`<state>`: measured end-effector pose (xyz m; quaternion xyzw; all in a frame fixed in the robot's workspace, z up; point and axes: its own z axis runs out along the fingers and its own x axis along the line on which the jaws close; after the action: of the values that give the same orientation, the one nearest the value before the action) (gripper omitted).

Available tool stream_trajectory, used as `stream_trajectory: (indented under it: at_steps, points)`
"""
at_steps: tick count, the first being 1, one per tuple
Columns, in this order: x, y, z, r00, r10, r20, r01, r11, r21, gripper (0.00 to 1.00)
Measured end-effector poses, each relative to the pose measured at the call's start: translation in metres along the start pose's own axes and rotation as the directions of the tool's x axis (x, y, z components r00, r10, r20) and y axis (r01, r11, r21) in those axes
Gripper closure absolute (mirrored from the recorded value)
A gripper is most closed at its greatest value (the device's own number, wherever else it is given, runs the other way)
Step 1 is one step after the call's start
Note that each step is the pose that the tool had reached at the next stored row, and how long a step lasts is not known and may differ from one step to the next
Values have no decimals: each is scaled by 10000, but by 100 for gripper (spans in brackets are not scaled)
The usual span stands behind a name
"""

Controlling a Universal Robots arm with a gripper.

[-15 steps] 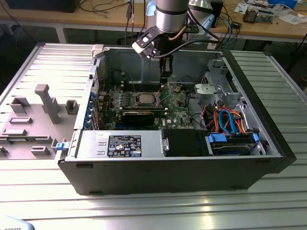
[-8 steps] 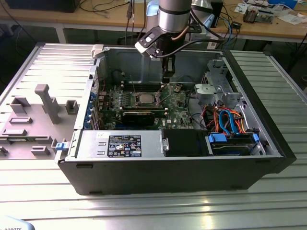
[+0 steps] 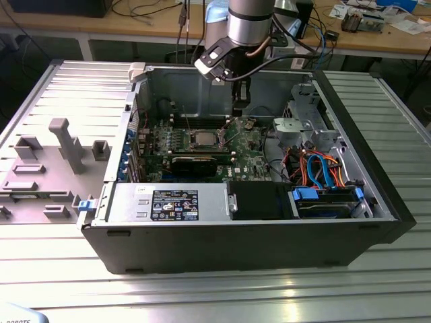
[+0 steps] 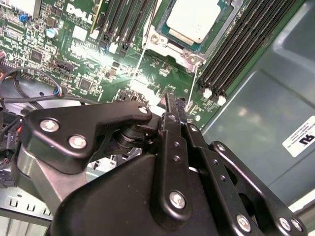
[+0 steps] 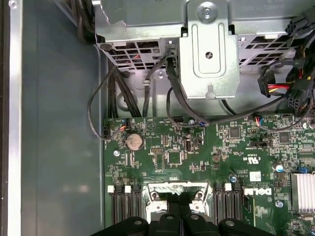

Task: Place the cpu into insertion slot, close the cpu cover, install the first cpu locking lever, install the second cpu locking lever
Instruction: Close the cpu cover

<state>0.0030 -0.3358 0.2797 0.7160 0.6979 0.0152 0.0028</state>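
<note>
cpu (image 4: pixel 192 19) ahead of jaws, apart

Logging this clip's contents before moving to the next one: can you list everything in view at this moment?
computer case: one, black, open, on the ribbed metal table
motherboard: one, green, inside the case
cpu: one, silver, seated in the insertion slot
memory slots: several, black, flanking the slot
expansion card: one, black, beside the cpu
power supply: one, grey, along the case's near wall
cables: several, orange and blue, exterior view's right
fixture tray: one, grey, exterior view's left
pincer: one, black, above the motherboard
arm: one, grey, above the case
</note>
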Motion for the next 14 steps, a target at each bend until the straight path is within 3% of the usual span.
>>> stream_trajectory:
  at_steps: [4, 14]
  points:
    - [1, 41, 1, 10000, -1, 1, 1, 10000, 0, 89]
    - [1, 51, 1, 10000, -1, 15, 1, 10000, 0, 89]
